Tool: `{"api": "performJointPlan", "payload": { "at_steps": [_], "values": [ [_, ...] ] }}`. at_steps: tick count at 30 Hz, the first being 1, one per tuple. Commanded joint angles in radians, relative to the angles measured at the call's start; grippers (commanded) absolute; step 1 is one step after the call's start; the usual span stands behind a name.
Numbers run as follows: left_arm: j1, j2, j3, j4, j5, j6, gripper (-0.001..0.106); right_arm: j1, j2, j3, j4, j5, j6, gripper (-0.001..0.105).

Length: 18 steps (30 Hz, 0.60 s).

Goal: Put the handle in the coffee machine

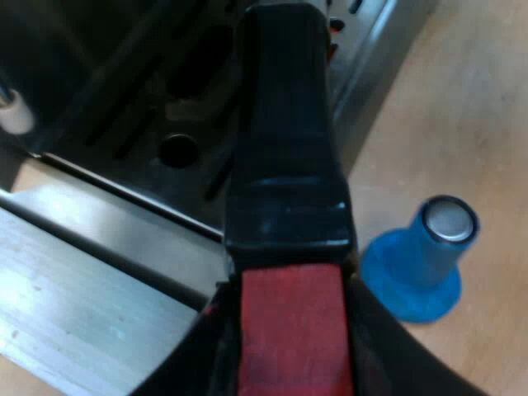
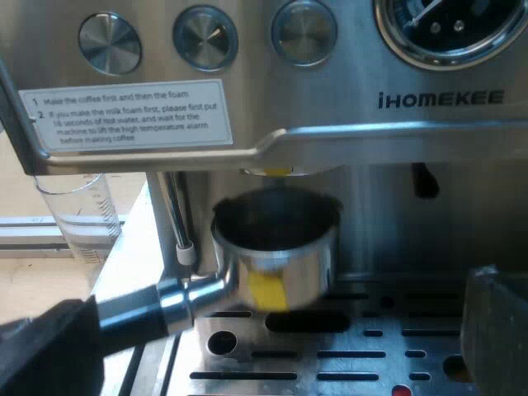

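Observation:
My left gripper (image 1: 293,359) is shut on the holder's dark handle (image 1: 285,140), with its fingers (image 1: 388,346) on either side of the red end (image 1: 293,330). The handle points toward the espresso machine's drip tray (image 1: 157,157). In the right wrist view the metal holder (image 2: 276,247) hangs just under the machine's brew head (image 2: 272,169), above the drip tray (image 2: 346,355), and its cup is dark inside. Its metal neck (image 2: 186,297) runs out to the dark handle (image 2: 49,351). My right gripper is open, and one of its fingers (image 2: 495,330) shows over the tray, apart from the holder.
A blue tamper (image 1: 417,264) stands on the wooden table beside the machine. A measuring glass (image 2: 78,214) stands next to the machine near the steam wand (image 2: 175,214). Round buttons (image 2: 205,37), a gauge (image 2: 450,25) and an instruction label (image 2: 128,114) are on the machine's front.

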Motion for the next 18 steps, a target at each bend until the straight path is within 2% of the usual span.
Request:
{"api": "performJointPlan", "payload": {
  "at_steps": [1,7,10,13,15,18],
  "values": [
    [-0.003,-0.007,-0.015,-0.043,0.074,-0.037,0.000,0.002,-0.002,-0.001,-0.007,0.016,-0.015,0.087],
    [-0.016,-0.007,-0.015,-0.062,0.065,-0.045,0.000,0.002,-0.002,-0.001,-0.007,0.039,-0.015,0.087],
    [-0.056,-0.007,-0.015,-0.074,0.057,-0.045,0.000,0.002,-0.002,-0.001,-0.007,0.039,-0.015,0.087],
    [-0.087,-0.007,-0.015,-0.113,0.014,-0.099,0.000,0.002,-0.002,-0.001,-0.007,0.039,-0.015,0.087],
    [-0.095,-0.007,-0.015,-0.164,-0.015,-0.160,0.000,0.002,-0.002,-0.001,-0.007,0.039,-0.015,0.087],
    [-0.095,-0.005,-0.017,-0.194,-0.059,-0.197,0.000,0.002,-0.002,-0.001,-0.007,0.039,-0.015,0.087]
  ]
}}
